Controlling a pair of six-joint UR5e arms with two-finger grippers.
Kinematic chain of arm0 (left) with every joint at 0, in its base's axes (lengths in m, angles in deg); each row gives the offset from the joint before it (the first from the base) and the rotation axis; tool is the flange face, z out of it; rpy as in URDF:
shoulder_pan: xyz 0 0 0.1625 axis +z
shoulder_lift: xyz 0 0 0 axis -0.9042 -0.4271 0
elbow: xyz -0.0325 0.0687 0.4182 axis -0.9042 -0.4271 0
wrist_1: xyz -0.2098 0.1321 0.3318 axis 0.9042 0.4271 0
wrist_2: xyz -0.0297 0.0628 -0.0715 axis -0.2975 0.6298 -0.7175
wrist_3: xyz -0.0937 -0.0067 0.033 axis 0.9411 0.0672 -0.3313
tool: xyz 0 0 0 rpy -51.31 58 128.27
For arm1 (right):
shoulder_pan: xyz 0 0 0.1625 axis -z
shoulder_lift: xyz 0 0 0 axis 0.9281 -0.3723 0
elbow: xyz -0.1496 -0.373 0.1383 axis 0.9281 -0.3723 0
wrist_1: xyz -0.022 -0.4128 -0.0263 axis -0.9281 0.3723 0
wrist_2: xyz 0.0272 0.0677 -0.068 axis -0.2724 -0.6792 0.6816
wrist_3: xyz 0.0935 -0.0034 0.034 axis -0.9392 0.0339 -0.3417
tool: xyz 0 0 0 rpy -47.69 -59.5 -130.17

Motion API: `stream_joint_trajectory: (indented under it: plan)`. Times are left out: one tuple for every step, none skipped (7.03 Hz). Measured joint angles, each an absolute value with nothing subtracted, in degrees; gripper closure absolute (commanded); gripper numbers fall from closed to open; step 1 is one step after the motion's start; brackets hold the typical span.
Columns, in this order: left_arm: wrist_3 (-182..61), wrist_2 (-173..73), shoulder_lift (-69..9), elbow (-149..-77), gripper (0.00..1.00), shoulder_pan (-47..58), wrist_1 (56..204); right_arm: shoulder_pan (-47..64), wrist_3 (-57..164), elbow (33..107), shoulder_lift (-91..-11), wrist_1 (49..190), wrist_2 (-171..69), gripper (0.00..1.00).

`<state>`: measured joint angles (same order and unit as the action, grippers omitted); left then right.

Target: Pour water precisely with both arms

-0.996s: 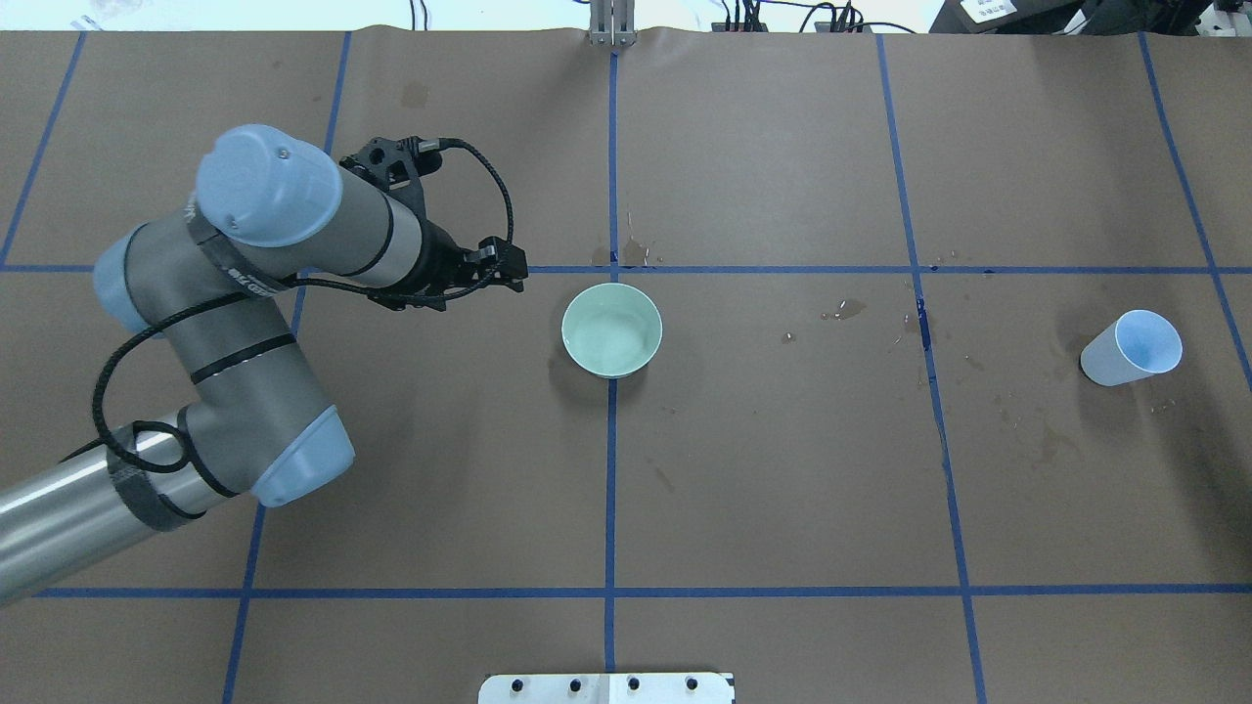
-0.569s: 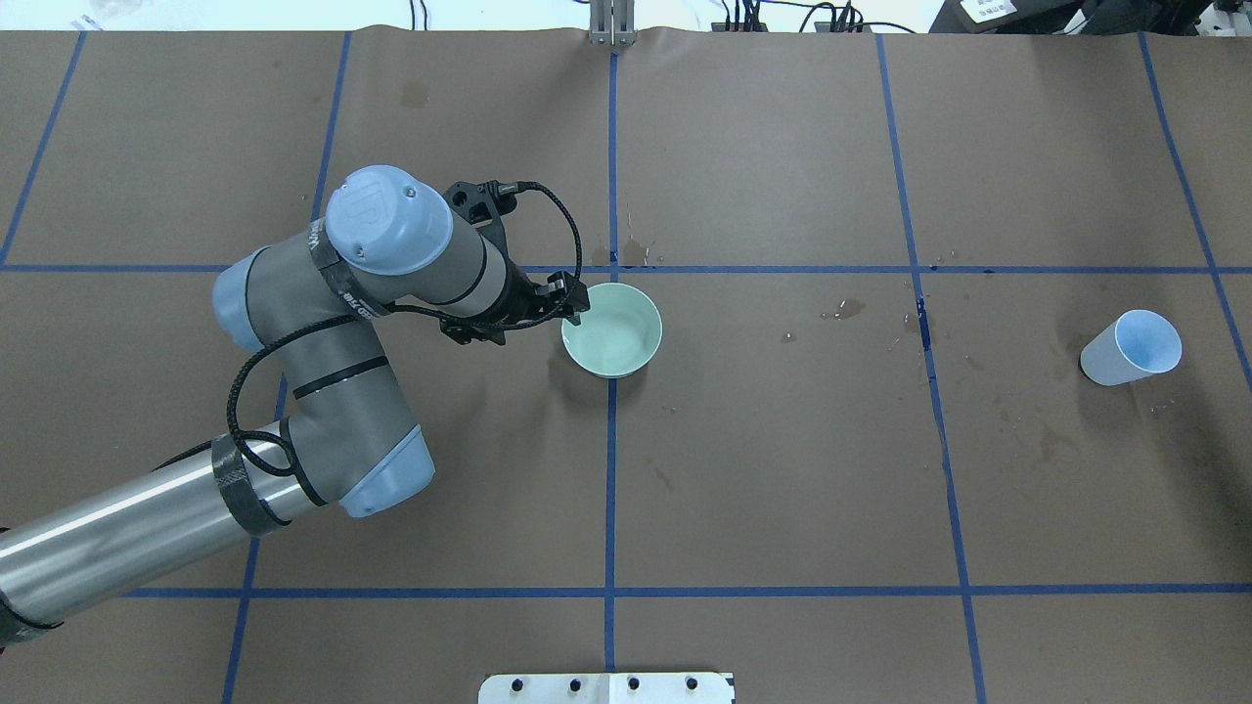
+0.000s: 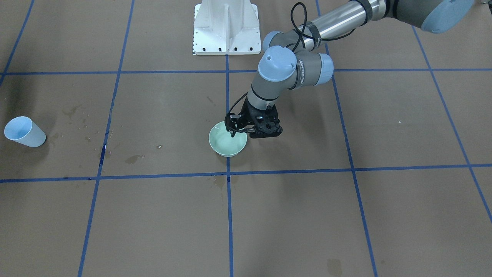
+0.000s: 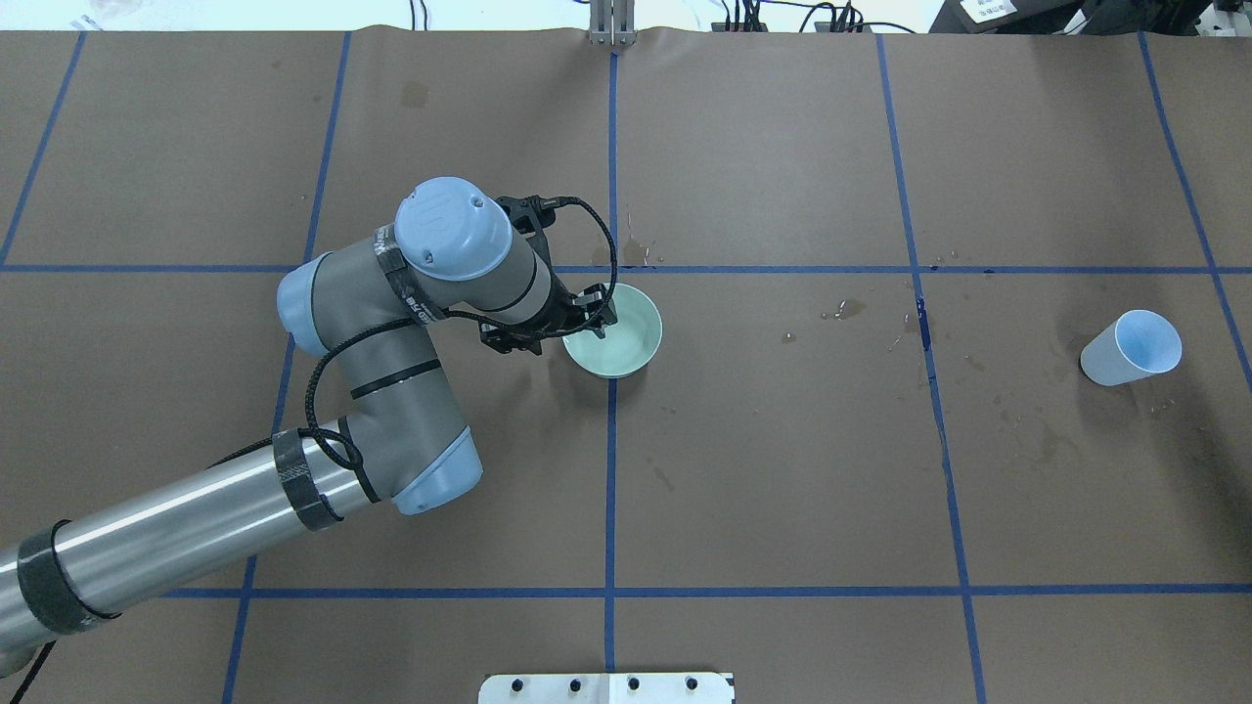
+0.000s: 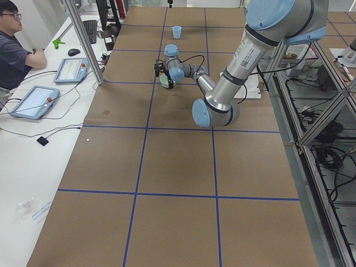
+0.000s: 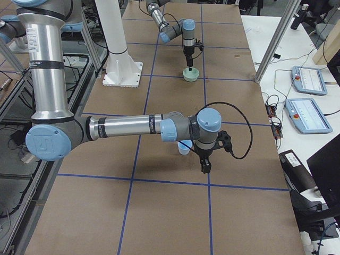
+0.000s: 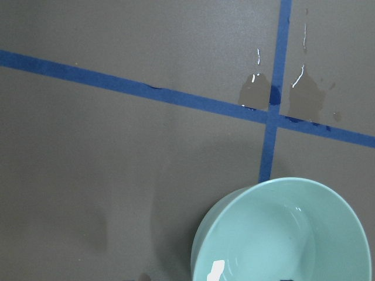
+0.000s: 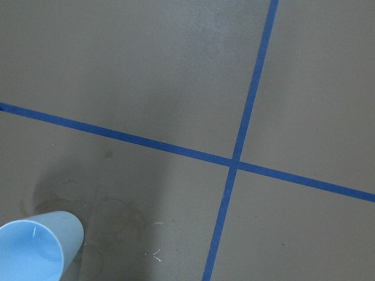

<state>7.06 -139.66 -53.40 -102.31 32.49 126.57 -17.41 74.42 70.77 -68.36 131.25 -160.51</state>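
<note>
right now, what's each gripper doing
left gripper: looks open, fingers straddling the rim of the green bowl.
right gripper: open, held above the table, near the blue cup.

Left arm [image 4: 391, 391] up close: grey tube segments, light blue round joint caps, long bare silver tube behind. Black bands wrap silver tube; black cable loops alongside, arcs at wrist. White lettering on dark wrist strap. Tiny screw dots on top cap. Left gripper [image 4: 595, 321] black, angular. Over to right arm [image 6: 127, 127]: same grey, silver, blue; black cable loop beside black right gripper [image 6: 205, 166]. White pedestal [image 3: 226, 27], dark bolts along base edge.
</note>
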Motion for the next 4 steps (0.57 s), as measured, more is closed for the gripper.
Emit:
stream_joint_trajectory:
  plan:
    - [7.2, -139.7, -53.5, -101.7, 0.82, 32.7, 126.6, -17.4, 74.4, 70.8, -68.3, 131.3, -160.6, 0.00]
    - [7.2, -139.7, -53.6, -101.3, 1.00, 32.8, 126.6, -17.5, 74.4, 70.8, -68.3, 131.3, -160.8, 0.00]
    - [7.8, -139.7, -53.7, -101.1, 1.00, 32.8, 126.5, -17.5, 74.4, 70.8, -68.4, 131.3, -160.9, 0.00]
    - [9.2, -139.8, -54.0, -101.0, 1.00, 32.8, 126.2, -17.5, 74.4, 70.8, -68.4, 131.3, -161.0, 0.00]
